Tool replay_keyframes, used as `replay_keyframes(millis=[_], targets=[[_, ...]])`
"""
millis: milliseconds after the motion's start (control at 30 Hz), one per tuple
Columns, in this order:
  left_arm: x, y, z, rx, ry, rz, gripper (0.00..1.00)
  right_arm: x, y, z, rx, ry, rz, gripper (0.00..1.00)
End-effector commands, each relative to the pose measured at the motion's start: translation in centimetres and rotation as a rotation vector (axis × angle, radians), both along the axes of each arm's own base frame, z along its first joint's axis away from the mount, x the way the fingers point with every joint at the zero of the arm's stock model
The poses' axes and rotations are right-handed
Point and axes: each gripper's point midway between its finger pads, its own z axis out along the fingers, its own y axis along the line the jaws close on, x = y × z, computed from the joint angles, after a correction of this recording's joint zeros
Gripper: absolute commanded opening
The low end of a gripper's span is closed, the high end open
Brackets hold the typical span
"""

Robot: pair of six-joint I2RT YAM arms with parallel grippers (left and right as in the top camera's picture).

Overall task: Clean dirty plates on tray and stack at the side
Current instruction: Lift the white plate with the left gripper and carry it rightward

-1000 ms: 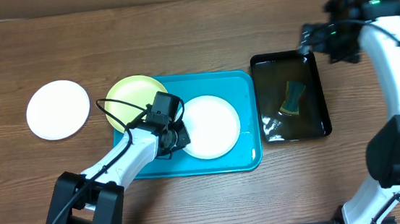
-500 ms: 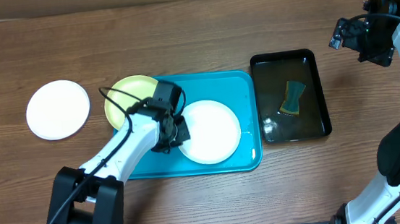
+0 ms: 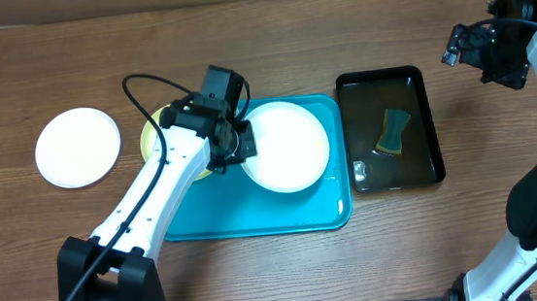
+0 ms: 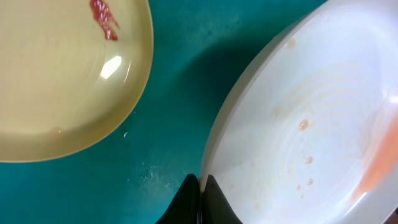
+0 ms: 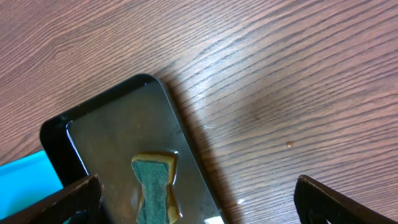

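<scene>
My left gripper (image 3: 237, 145) is shut on the left rim of a white plate (image 3: 290, 147), holding it tilted just above the turquoise tray (image 3: 255, 215). The left wrist view shows both fingertips (image 4: 200, 190) pinching that rim, with orange streaks and drops on the plate (image 4: 311, 124). A pale yellow-green plate (image 3: 165, 140) with a red-brown smear (image 4: 104, 18) lies on the tray's left end, partly under my arm. Another white plate (image 3: 78, 148) rests on the table at the left. My right gripper (image 3: 465, 53) hangs open and empty above the table's far right.
A black tray (image 3: 427, 127) of murky water stands right of the turquoise one, with a green-and-yellow sponge (image 3: 393, 130) in it. In the right wrist view the sponge (image 5: 154, 186) lies below my open gripper (image 5: 199, 200), with bare wood to the right.
My left gripper closed on the white plate's rim, then lifted it and carried it toward the tray's back right. The right arm swung right, away from the black tray, then stayed still.
</scene>
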Motion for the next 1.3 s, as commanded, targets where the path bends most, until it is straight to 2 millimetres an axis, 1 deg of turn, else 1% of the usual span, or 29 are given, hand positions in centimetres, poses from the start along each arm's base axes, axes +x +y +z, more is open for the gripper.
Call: replay_keyframes(millis=[0,67,200,333,500,800,967,1167,1267], targets=[[2.1,-0.3,2.6,-0.002,-0.083,-0.023,0.04,0.3,-0.2,0.7,-0.005,-0.022,-0.007,1.00],[3.0,-0.4,3.8,0.001,-0.122,-0.019,0.04,0.3,-0.2,0.7,-0.005,-0.022,-0.007,1.00],[3.8,-1.3,5.4,-0.017,-0.170,-0.030,0.04,0.3,-0.2,0.7,-0.005,-0.022,-0.007,1.00],[4.6,-2.3,6.5,-0.011,-0.227,-0.045,0.04,0.3,-0.2,0.7,-0.005,-0.022,-0.007,1.00],[5.3,-4.0,7.1,0.015,-0.303,-0.072,0.04,0.3,-0.2,0.7,-0.005,-0.022,-0.007,1.00],[6.8,-7.7,7.6,0.045,-0.431,-0.109,0.04,0.3,-0.2,0.7,-0.005,-0.022,-0.007,1.00],[7.6,-9.1,7.3,0.096,-0.495,-0.111,0.04,0.3,-0.2,0.7,-0.005,-0.021,-0.007,1.00],[8.5,-11.0,6.3,0.148,-0.561,-0.116,0.04,0.3,-0.2,0.7,-0.005,-0.022,-0.007,1.00],[9.2,-11.7,6.5,0.196,-0.617,-0.135,0.04,0.3,-0.2,0.7,-0.005,-0.022,-0.007,1.00]])
